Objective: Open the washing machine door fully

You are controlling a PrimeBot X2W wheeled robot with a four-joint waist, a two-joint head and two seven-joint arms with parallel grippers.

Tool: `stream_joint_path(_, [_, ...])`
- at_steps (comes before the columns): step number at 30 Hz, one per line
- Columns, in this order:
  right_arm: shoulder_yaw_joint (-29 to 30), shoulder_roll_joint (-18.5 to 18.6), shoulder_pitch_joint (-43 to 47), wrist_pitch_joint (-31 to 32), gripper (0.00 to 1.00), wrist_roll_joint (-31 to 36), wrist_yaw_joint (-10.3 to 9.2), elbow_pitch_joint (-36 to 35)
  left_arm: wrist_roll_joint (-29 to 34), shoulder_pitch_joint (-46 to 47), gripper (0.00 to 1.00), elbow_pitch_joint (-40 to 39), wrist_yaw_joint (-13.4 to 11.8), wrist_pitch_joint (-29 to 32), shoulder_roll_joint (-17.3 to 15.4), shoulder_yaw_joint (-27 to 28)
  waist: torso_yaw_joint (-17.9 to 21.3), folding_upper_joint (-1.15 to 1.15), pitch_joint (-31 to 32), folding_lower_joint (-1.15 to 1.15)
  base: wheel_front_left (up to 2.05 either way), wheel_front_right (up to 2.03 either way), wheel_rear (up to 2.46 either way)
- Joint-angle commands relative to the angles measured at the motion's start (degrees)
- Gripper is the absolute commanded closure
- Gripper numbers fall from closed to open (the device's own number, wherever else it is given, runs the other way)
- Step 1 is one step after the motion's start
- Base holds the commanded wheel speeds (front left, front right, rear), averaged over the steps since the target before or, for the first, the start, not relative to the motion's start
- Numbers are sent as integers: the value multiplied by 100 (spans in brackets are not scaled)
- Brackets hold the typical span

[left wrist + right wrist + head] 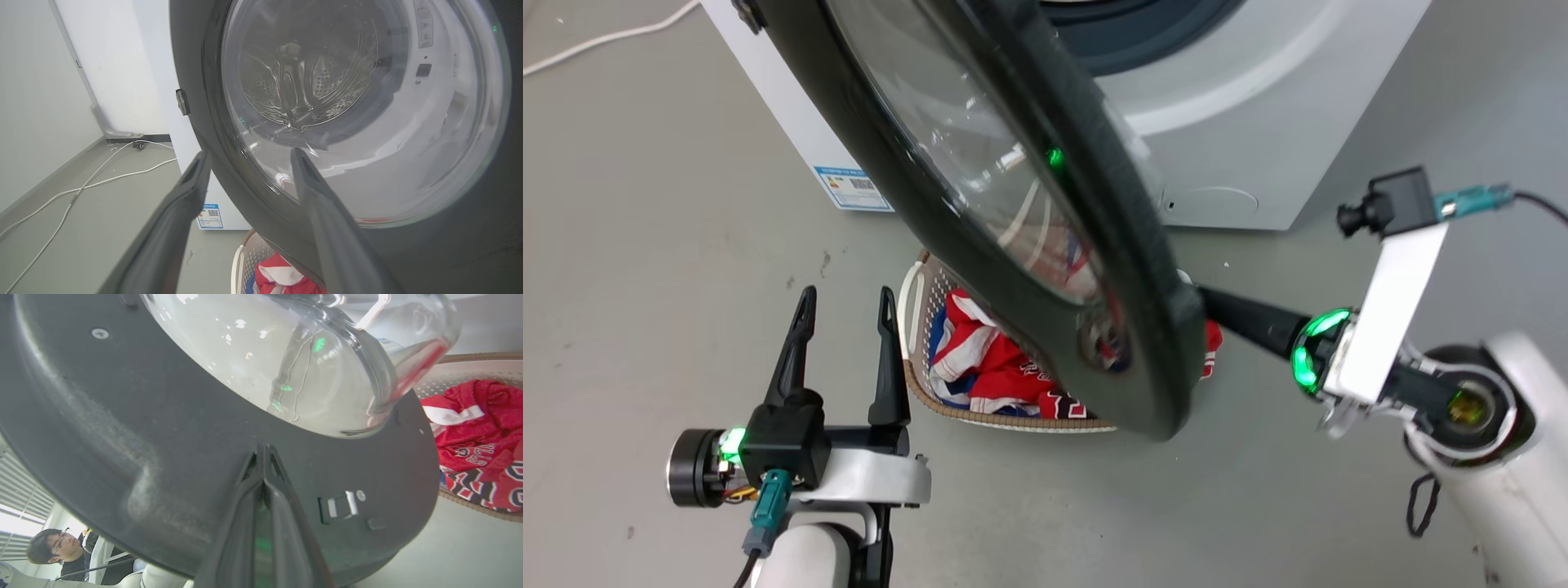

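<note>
The washing machine (1258,122) is white and stands at the top of the head view. Its washing machine door (1152,327), black-rimmed with a bulging glass centre, hangs swung out over the floor. My right gripper (1250,318) reaches in from the right, and its tips are hidden behind the door's edge. In the right wrist view my right gripper (263,448) is shut, tips against the door's inner black face (122,416) just below the glass. My left gripper (845,292) stands open and empty in front of the door's outer side (449,253).
Under the door, a cream laundry basket (915,302) holds red, white and blue clothes (988,359). A white cable (605,37) trails over the grey floor to the left. A seated person (53,547) shows beyond the door. The door latch (341,504) lies right of my fingers.
</note>
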State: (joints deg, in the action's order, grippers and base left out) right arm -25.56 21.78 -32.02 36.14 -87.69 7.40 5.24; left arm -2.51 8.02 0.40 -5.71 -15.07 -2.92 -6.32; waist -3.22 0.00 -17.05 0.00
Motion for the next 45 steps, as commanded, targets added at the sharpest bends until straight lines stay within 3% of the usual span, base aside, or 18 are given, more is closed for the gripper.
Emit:
stream_joint_path(1, [-76, -84, 192, -27, 100, -57, 16, -120, 25, -88, 0, 22, 16, -15, 6, 11, -41, 0, 98, 0, 0, 0, 0])
stream_joint_path(14, [-601, -456, 868, -102, 100, -107, 16, -412, 40, -441, 0, 78, 5, -15, 6, 82, -96, 0, 535, 0, 0, 0, 0])
stream_joint_path(27, [-925, -661, 1337, -174, 100, -161, 16, -272, 17, -560, 0, 115, -37, -15, 7, 75, -157, 0, 730, 0, 0, 0, 0])
stream_joint_path(36, [-751, -635, 1851, -657, 100, -142, 16, -208, 26, -778, 0, 199, -23, -15, 6, 114, -112, 0, 1139, 0, 0, 0, 0])
stream_joint_path(37, [-661, -619, 1915, -815, 67, -93, 16, -225, 30, -818, 0, 210, -12, -15, 6, 129, -106, 0, 1197, 0, 0, 0, 0])
stream_joint_path(38, [-575, -616, 1983, -1003, 9, -46, 16, -249, 35, -857, 0, 210, -6, -15, 6, 146, -99, 0, 1242, 0, 0, 0, 0])
stream_joint_path(39, [-481, -635, 2066, -1204, 0, -18, 16, -263, 42, -898, 0, 211, 1, -15, 6, 164, -88, 0, 1293, 0, 0, 0, 0])
stream_joint_path(45, [48, -626, 2383, -2708, 0, 583, 16, -486, 90, -1078, 0, 213, 50, -15, 6, 231, -43, 0, 1543, 0, 0, 0, 0])
